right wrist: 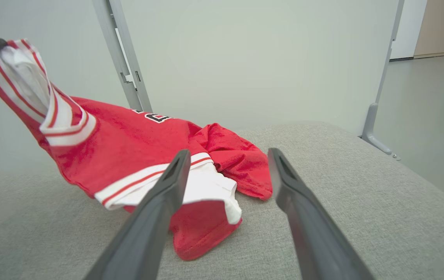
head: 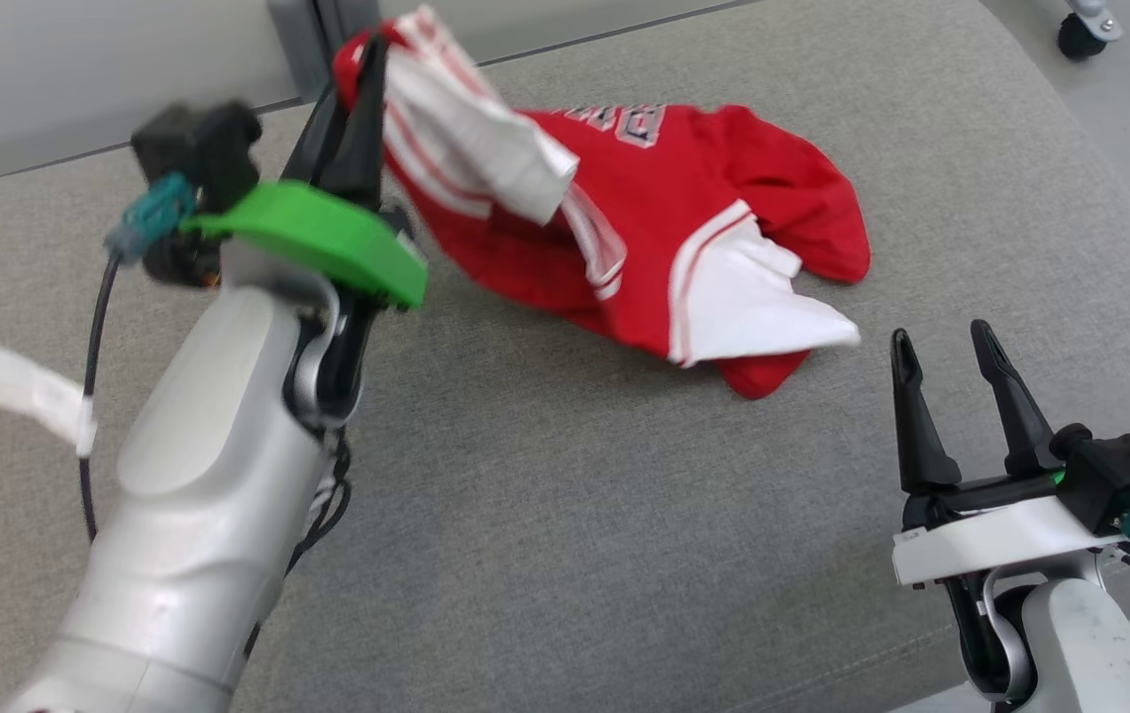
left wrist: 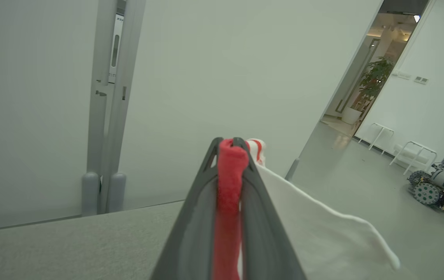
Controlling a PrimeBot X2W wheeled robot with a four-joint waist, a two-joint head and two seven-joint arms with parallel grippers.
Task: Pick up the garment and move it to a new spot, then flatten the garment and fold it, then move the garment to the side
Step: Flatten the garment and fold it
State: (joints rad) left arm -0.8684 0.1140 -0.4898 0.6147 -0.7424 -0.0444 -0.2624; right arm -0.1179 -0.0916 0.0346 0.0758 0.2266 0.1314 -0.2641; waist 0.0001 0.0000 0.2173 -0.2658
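Red jersey (head: 693,188) with white sleeves, red-striped trim and block lettering: it is lying crumpled on the grey fabric-covered worktop (head: 574,515), with one end being lifted clear of the surface.

Left tool (head: 368,59): its jaws are clamping down on a fold of the jersey's red cloth. In the left wrist view the red fold is filling the narrow gap between the two dark fingers, right up to their tips. One white sleeve (left wrist: 315,225) is hanging from the grip and draping off to that tool's right side. From the grip, the cloth is running down and away to the part lying on the worktop.

Right tool (head: 941,342): its jaws are standing wide apart and are gripping nothing. It is hovering above the worktop, with the jersey lying ahead of its fingertips and to their left. The second white sleeve (right wrist: 206,186) is sitting nearest to it, just beyond the left finger and not touching it.

Surroundings: a pale partition wall with a grey upright post (right wrist: 122,58) is standing beyond the jersey, past both tools. A small wheeled robot (left wrist: 439,186) is standing on the floor, far off to the left tool's right.
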